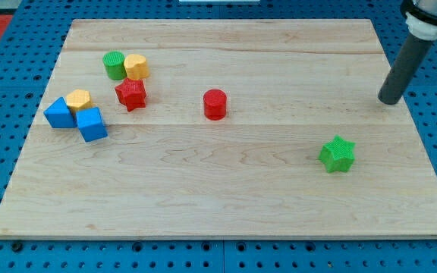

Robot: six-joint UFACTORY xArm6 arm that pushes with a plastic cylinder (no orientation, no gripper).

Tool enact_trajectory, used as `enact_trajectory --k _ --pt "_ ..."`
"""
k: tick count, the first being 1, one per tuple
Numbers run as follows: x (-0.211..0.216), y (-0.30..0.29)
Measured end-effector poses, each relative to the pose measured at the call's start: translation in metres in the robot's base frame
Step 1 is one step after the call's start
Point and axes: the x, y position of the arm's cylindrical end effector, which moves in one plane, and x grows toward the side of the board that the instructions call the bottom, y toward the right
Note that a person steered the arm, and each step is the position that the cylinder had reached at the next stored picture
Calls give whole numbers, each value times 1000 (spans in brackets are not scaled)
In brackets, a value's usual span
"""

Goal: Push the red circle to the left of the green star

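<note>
On the pale wooden board [226,174], set over blue pegboard, you see the red circle [215,104] standing alone, well to the view's left of the green star [337,154] and slightly higher. Your tip [390,101] sits apart from the star, up and to its right, touching nothing. Far left of the star cluster the remaining blocks.

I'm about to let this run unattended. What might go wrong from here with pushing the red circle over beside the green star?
My tip sits at the view's right edge, far from the red circle; crossing to its far side it might clip the green star. A push off the circle's centre could let it roll aside. Approaching from the left risks disturbing the red star.
</note>
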Motion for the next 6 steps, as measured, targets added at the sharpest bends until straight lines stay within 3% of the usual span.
enact_trajectory --k 1,2,3,4,5,6 --pt "-43 -50" --pt "-58 -167" --pt "-35 -256" --pt "19 -277" --pt "43 -252" --pt "53 -315"
